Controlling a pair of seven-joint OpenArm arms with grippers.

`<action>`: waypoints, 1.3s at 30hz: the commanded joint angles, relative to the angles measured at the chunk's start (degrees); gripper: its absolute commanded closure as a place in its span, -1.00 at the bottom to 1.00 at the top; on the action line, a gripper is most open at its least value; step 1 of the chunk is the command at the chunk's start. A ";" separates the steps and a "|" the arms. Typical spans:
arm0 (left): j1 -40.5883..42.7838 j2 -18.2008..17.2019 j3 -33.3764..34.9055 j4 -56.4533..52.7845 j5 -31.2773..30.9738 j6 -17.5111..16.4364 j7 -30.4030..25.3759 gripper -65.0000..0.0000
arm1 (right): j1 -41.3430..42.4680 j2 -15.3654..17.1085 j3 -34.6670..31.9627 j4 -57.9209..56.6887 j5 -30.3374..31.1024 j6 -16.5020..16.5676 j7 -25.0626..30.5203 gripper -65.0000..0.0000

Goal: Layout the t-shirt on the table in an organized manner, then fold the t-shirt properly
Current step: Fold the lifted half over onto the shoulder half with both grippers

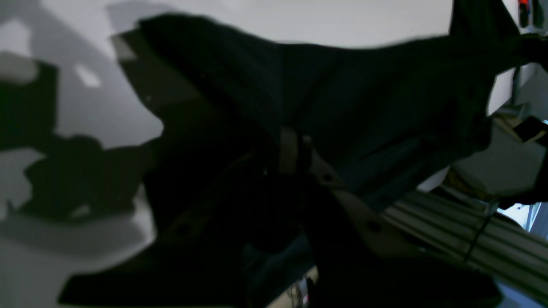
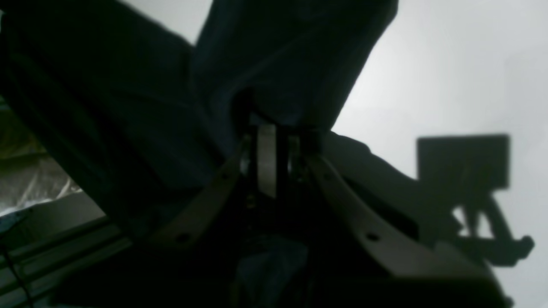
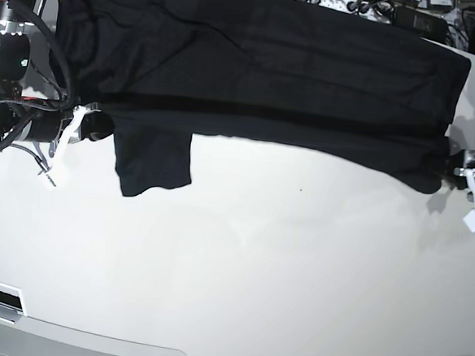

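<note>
Two claws: left claw and right claw, each clamped on black fabric.
Shirt: stretched between claws, long axis side to side across far table.
Nearer arm: neither; one at each end.
Look: plain black, creased, one sleeve hanging toward near side.

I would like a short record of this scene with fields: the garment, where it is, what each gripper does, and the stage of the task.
garment: black t-shirt, stretched wide between both arms
surface: white table, bare in front of the shirt
left gripper: shut on the fabric, at the base view's right edge of the shirt
right gripper: shut on the fabric, at the base view's left edge
loose part: one sleeve hangs down toward the front
stage: shirt held spread, not yet folded
</note>
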 commanded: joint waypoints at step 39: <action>7.17 -0.13 -0.39 0.74 -2.67 -0.32 -11.10 -0.04 | 4.48 -8.39 0.28 -11.56 -14.25 -6.86 23.39 -0.31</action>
